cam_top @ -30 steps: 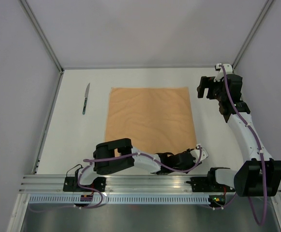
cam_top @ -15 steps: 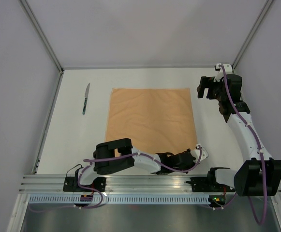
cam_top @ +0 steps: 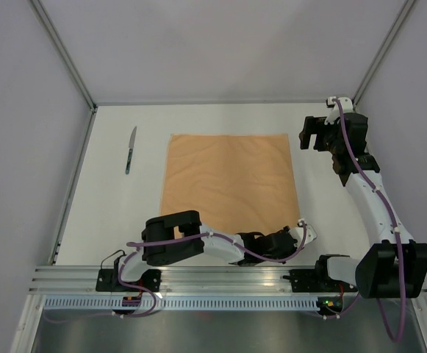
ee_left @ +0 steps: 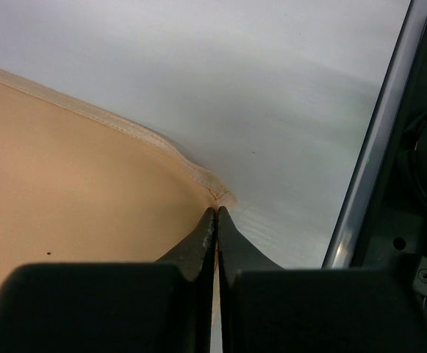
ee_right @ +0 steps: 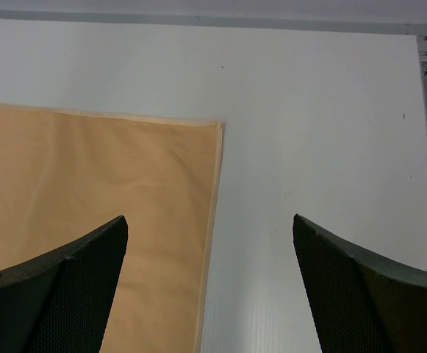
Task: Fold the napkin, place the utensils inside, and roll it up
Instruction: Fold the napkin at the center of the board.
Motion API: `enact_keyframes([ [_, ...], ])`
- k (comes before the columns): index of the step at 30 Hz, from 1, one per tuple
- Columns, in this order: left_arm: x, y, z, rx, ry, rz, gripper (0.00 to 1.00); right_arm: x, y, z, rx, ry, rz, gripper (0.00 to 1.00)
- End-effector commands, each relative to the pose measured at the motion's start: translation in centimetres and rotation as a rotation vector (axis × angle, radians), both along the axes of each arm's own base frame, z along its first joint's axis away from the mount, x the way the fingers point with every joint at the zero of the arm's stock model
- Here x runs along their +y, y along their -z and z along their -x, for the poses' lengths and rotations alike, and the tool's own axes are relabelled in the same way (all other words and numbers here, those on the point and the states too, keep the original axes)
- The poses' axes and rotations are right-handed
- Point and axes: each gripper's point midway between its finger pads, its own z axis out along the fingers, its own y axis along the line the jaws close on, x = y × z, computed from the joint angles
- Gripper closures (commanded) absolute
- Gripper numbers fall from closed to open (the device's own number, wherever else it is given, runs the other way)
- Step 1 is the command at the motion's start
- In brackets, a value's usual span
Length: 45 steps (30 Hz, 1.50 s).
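The light orange-tan napkin (cam_top: 228, 180) lies flat and spread out in the middle of the white table (cam_top: 110, 213). My left gripper (cam_top: 298, 223) is low at its near right corner, shut on the napkin's hem; in the left wrist view the cloth (ee_left: 66, 184) runs between the closed fingers (ee_left: 198, 246), and the corner tip shows just past them. My right gripper (cam_top: 312, 132) hovers open beside the far right corner, and its view shows that corner (ee_right: 88, 184) under the wide gap (ee_right: 209, 217). A knife (cam_top: 130, 149) lies at the far left.
A metal frame rail (cam_top: 73, 191) borders the table on the left, and grey walls close in the back and sides. The slotted mounting rail (cam_top: 220, 276) with both arm bases runs along the near edge.
My left gripper has closed onto the near right corner of the napkin. The right arm, the knife and the napkin have not moved.
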Motion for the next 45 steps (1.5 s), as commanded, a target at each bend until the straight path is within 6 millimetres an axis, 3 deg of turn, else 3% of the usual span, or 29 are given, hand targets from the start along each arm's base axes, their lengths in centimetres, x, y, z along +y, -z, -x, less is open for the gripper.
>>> enact_keyframes([
  [1,-1.0,-3.4,0.3,0.004,-0.002,0.076,0.98,0.0,-2.0,-0.1,-0.038,0.010,0.000,0.02],
  [12,-1.2,-5.5,0.5,0.036,-0.009,0.124,0.98,0.0,-2.3,0.1,-0.046,0.008,-0.001,0.02],
  [26,0.4,-8.4,-2.2,0.129,-0.090,0.198,0.98,0.1,-2.5,0.2,-0.049,0.002,-0.001,0.02],
  [30,1.8,-8.5,-4.0,0.174,-0.143,0.211,0.98,0.0,-2.7,0.2,-0.055,0.008,0.001,0.02],
  [32,3.1,-9.2,-6.5,0.202,-0.201,0.238,0.98,0.0,-2.6,0.2,-0.056,0.007,0.002,0.02],
  [34,4.1,-9.3,-7.6,0.237,-0.235,0.254,0.98,0.0,-2.7,0.3,-0.056,0.007,0.002,0.02],
  [45,13.4,-9.0,-18.9,0.343,-0.527,0.269,0.98,0.1,-2.6,0.3,-0.054,0.004,-0.001,0.02],
])
